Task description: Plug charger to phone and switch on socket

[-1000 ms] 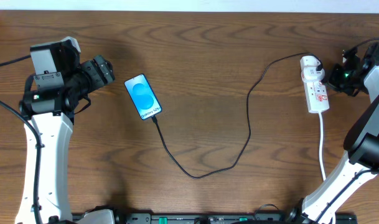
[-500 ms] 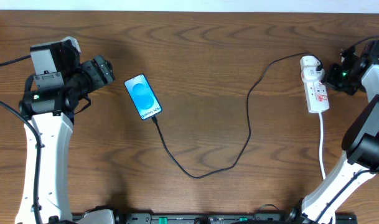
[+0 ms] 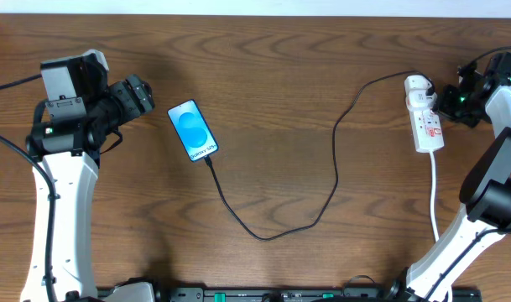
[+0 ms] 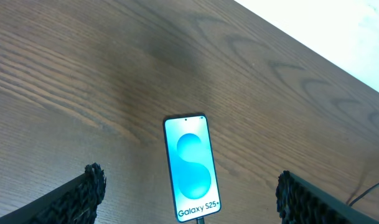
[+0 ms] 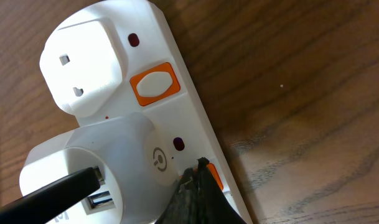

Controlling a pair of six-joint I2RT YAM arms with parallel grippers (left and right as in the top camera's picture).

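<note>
Clenched right gripper (image 5: 197, 178) tip sits at the white, red-marked plastic power strip (image 5: 184, 118).
Press the lower orange rocker switch (image 5: 215, 180) squarely, 2 fingers together; the light-blue rectangular phone (image 3: 192, 130) lies left, beside the released left gripper (image 3: 138, 92).

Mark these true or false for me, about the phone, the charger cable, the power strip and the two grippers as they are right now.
1. The black charger cable runs right up to the bottom edge of the phone. True.
2. The left gripper is shut on the phone. False: it is open, apart from the phone, and holds nothing.
3. The phone's screen is dark. False: it is lit light blue and reads "Galaxy S25+".
4. The right gripper is shut, with its tip at an orange switch on the power strip. True.
5. The power strip lies beside the left arm. False: it lies at the far right, beside the right arm.
</note>
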